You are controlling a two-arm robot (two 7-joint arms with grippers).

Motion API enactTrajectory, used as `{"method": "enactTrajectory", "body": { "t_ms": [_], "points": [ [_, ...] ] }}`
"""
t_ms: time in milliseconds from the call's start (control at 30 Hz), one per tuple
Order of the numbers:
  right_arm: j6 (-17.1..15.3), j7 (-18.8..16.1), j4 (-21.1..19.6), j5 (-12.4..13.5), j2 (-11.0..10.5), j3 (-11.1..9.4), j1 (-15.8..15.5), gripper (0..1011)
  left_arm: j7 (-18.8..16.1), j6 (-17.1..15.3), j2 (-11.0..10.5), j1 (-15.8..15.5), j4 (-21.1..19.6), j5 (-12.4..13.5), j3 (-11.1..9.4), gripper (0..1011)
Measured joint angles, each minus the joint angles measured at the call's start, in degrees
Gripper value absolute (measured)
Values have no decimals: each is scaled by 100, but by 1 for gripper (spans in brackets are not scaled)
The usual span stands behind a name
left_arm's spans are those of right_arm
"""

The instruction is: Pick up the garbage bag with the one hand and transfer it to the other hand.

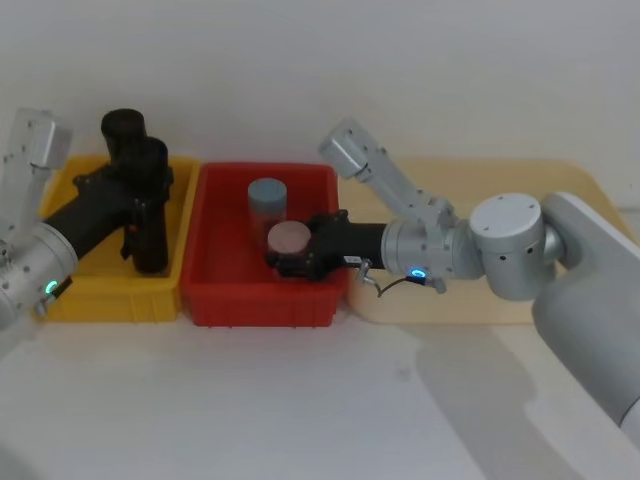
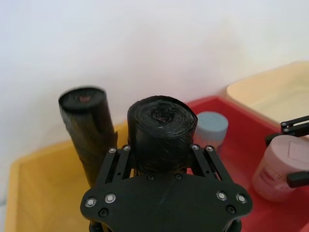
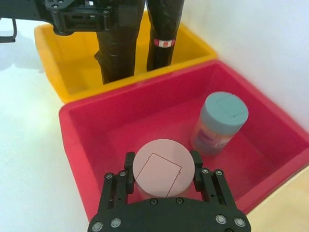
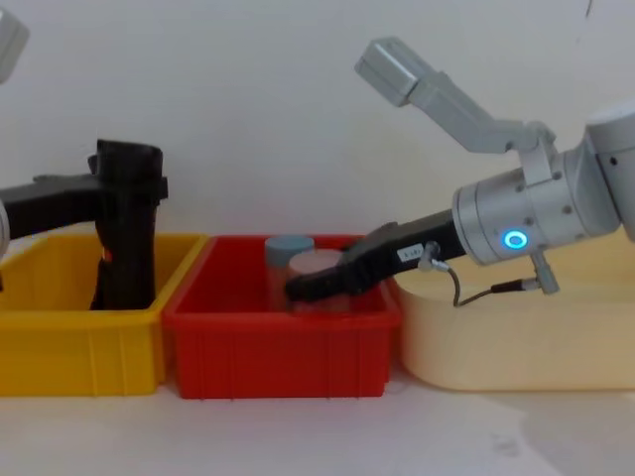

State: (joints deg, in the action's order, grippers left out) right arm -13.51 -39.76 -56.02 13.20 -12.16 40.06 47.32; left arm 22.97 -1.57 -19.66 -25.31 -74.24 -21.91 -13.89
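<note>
Inside the left pincer (image 2: pixel 160 151) stands the garbage bag (image 2: pixel 161 121).

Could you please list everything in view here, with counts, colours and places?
Garbage bag rolls: two, black, upright in the yellow bin.
Yellow bin: one, robot's left.
Red bin: one, middle.
Pink-lidded jar: one, in the red bin.
Blue-grey-lidded jar: one, in the red bin, beside the pink one.
Cream tub: one, robot's right.
Left pincer: black, shut on one roll.
Right pincer: black, shut on the pink-lidded jar.
</note>
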Motion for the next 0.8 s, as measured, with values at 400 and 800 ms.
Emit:
{"method": "enactTrajectory", "body": {
  "t_ms": [400,800],
  "points": [
    [-107,310,-994,28,-378,-212,-247,651,-174,-278,-101,49,-830,-18,-2,476],
    [-266,753,-1717,291,-848,-786,-559,651,-113,-507,1,-353,-982,-38,-244,475]
  ]
}}
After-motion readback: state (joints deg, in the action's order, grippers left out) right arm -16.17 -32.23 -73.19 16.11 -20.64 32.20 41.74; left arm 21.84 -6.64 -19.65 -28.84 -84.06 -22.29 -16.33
